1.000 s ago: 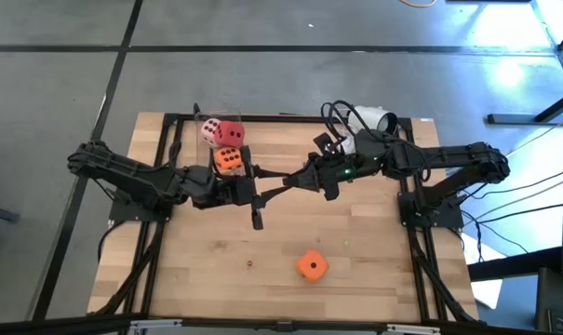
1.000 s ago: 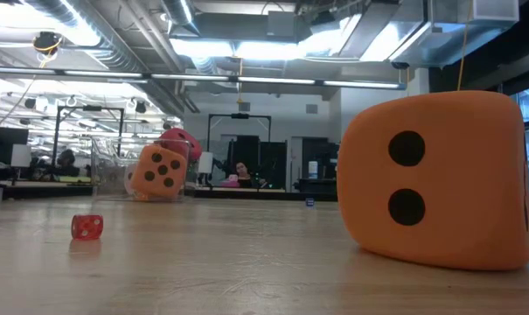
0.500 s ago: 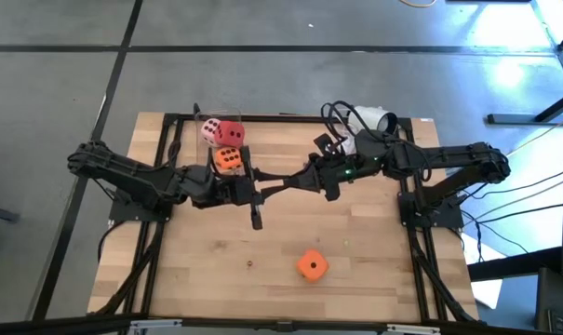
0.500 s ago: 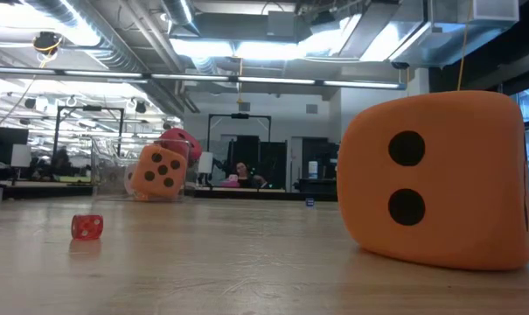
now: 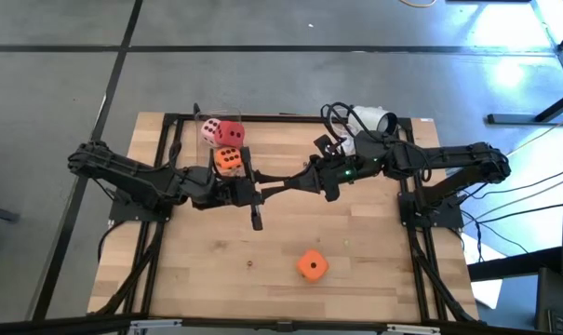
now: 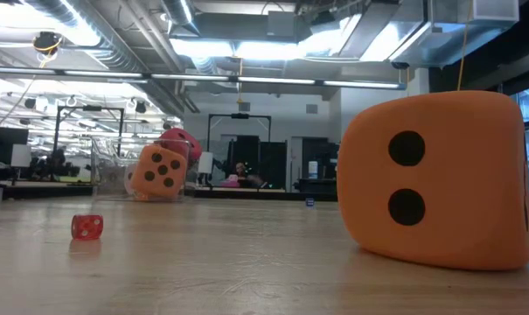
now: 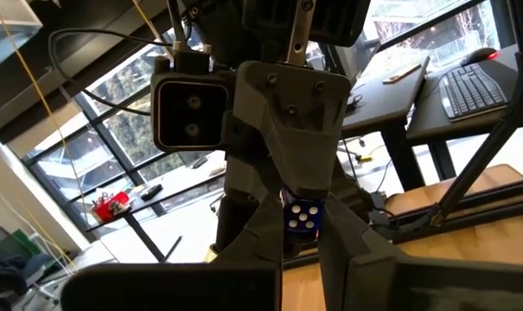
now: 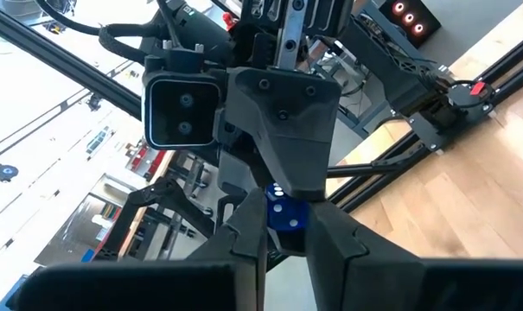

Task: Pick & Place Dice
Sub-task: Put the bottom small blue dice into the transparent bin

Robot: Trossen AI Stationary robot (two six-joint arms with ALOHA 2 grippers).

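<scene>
Left arm reaches in from the left side of the counter [image 5: 374,242] toward the middle. Left end effector [image 7: 301,238] sits mid-counter, nose to nose with the right one. Fingers look closed on a small blue die [image 7: 302,216], which is held up off the counter between the two end effectors.

Back-left of centre: pale pink die [image 5: 209,131] and red die [image 5: 232,133] touching side by side at a clear container [image 6: 114,166]. First orange die [image 5: 228,159] is just in front of them, right beside the left arm. Can't tell from here which of the three are actually inside the container.

Front of the counter, left of centre: a tiny red die [image 6: 87,227] lying loose, well apart from everything.

Front, near centre: second orange die [image 5: 311,265] sitting alone on the counter, two-pip face toward the low camera, well clear of both arms.

Right arm comes in from the right side. Right end effector [image 8: 284,242] is also clamped on the small blue die, from the opposite side.
</scene>
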